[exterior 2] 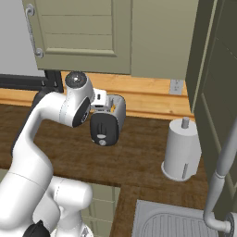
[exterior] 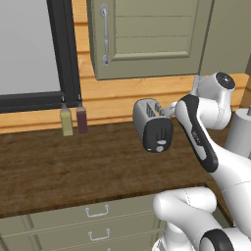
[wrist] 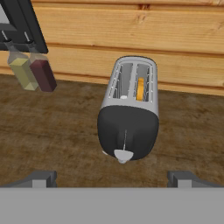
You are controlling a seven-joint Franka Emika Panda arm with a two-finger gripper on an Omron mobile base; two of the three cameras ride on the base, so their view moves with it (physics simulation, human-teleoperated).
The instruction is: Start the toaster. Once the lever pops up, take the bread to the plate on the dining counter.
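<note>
Your pincer (wrist: 112, 178) stands wide open and holds nothing. The small silver toaster with the glossy black end panel (wrist: 128, 118) sits on the dark-brown wooden tabletop (wrist: 52, 131), just ahead between the fingertips. An orange-tan bread slice (wrist: 140, 89) stands in its right slot. You can read no writing.

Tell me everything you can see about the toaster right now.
The toaster is small and rounded, with a silvery body and a glossy black end panel carrying a pale lever low down. One of its two top slots holds the bread. It stands upright on the dark wood counter near the wooden wall, untouched.
</note>
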